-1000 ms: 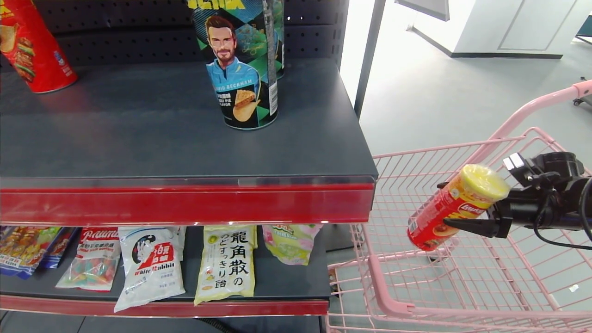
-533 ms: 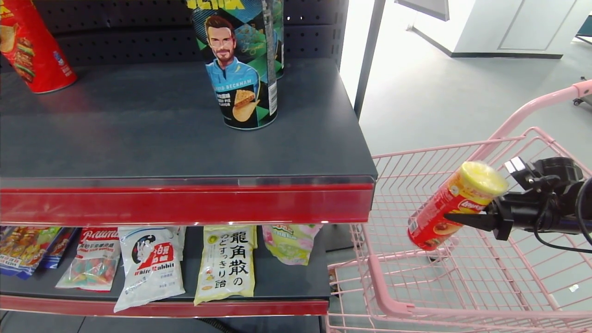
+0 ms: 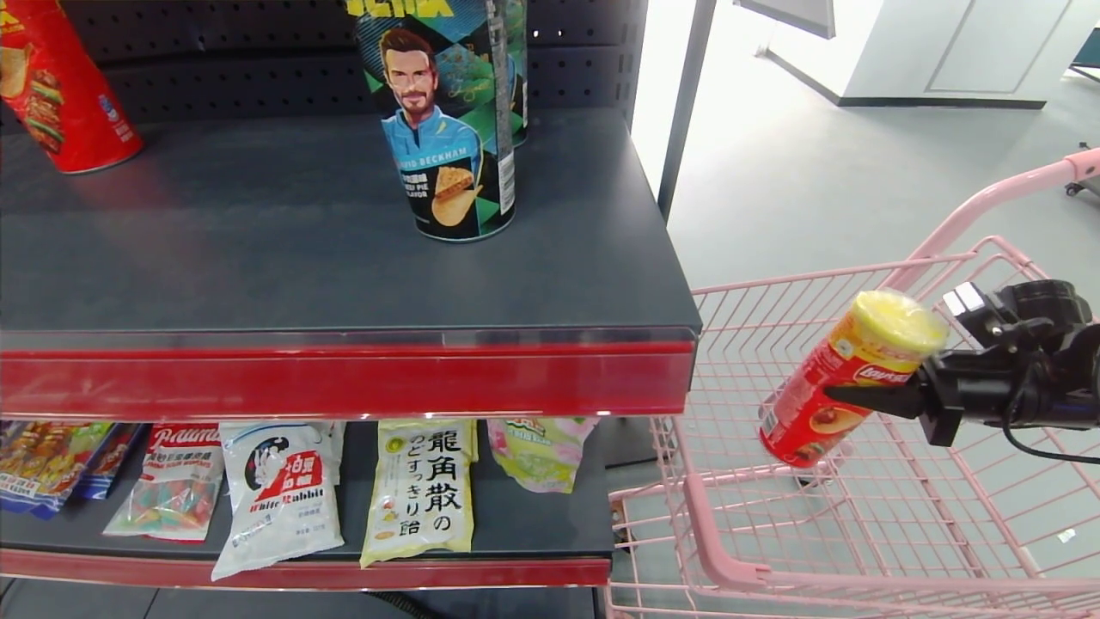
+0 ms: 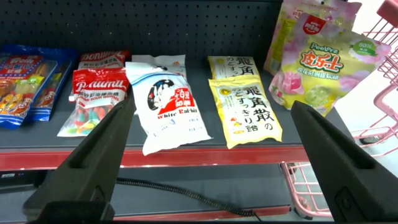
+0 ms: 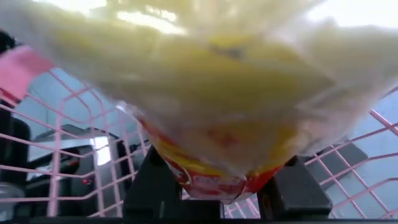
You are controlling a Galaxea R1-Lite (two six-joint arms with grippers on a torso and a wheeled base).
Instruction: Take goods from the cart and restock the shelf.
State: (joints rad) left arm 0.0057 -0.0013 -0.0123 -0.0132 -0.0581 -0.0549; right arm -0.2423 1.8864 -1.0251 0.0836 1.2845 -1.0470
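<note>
My right gripper (image 3: 868,391) is shut on a red chip can (image 3: 838,387) with a yellow lid, held tilted above the pink cart (image 3: 773,524), to the right of the shelf. In the right wrist view the chip can (image 5: 211,118) is pressed close to the lens between the two fingers. My left gripper (image 4: 211,149) is open and faces the lower shelf (image 4: 186,152), where snack bags lie. The upper shelf (image 3: 301,258) holds a dark chip can (image 3: 451,120) with a printed figure and a red can (image 3: 60,82) at far left.
The upper shelf has a red front strip (image 3: 344,383) and wide bare room between its two cans. Several snack bags (image 3: 275,494) lie on the lower shelf. The cart handle (image 3: 997,202) rises at the right. Grey floor lies behind.
My right gripper has lifted the chip can a little and turned it slightly more upright. The shelf goods stay put.
</note>
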